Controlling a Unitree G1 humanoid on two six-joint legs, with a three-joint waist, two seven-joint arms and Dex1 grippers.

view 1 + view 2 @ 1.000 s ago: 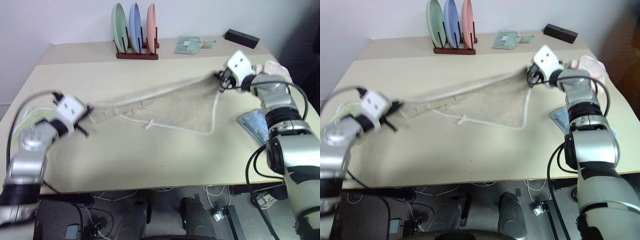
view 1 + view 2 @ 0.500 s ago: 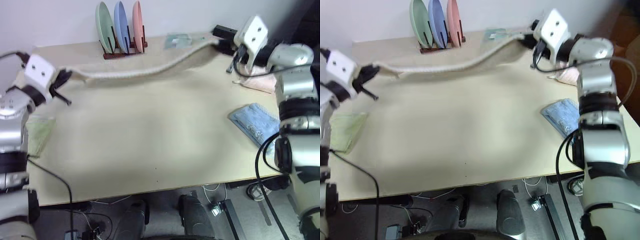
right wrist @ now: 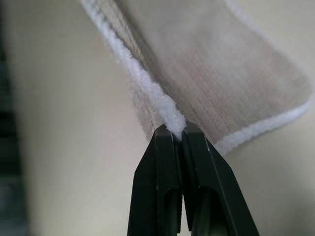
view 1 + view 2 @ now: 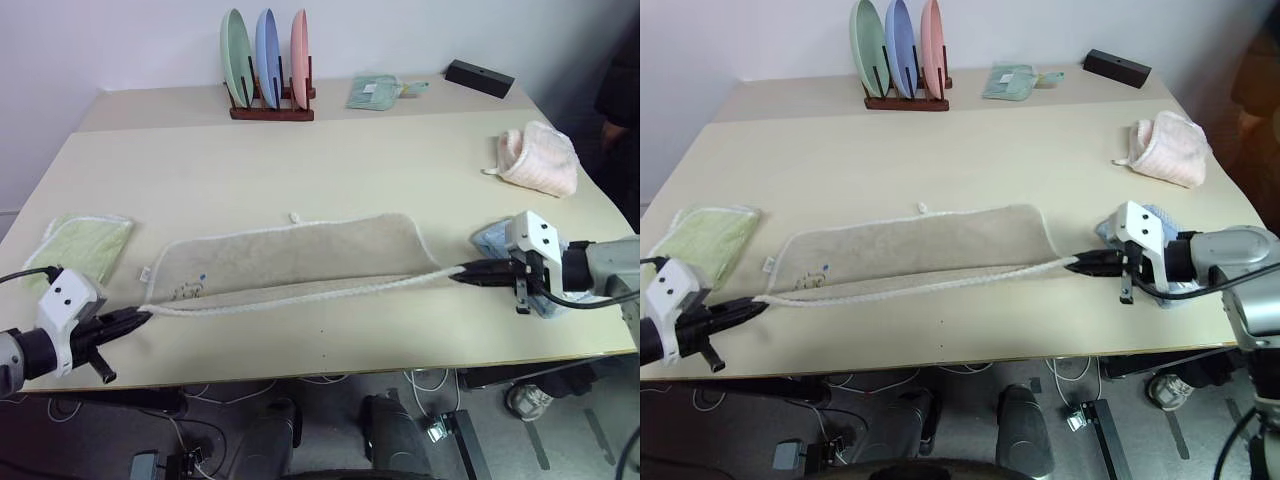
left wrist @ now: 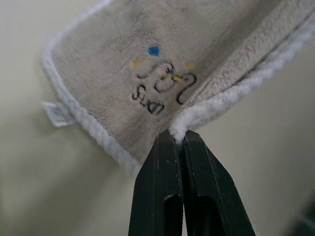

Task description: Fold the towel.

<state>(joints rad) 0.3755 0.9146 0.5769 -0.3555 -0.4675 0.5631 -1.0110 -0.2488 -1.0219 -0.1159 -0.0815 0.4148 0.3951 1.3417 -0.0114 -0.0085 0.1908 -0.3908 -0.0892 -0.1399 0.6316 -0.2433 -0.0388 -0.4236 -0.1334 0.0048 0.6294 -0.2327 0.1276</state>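
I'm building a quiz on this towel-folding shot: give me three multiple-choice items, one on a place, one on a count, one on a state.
1. Where does the light green folded towel lie?
A. By the table's left edge, beside the beige towel's tag end
B. On the plate rack
C. Under the pink cloth

2. How many plates stand in the rack?
A. Two
B. Three
C. Five

3. How do the left hand and right hand meet the beige towel?
A. Both hang open above it
B. One grips, one is open
C. Each is shut on its white edging

Answers:
1. A: it lies flat at the table's left side, just past that towel's tagged corner.
2. B: a green, a blue and a pink plate stand upright.
3. C: both wrist views show fingers pinched on the edging.
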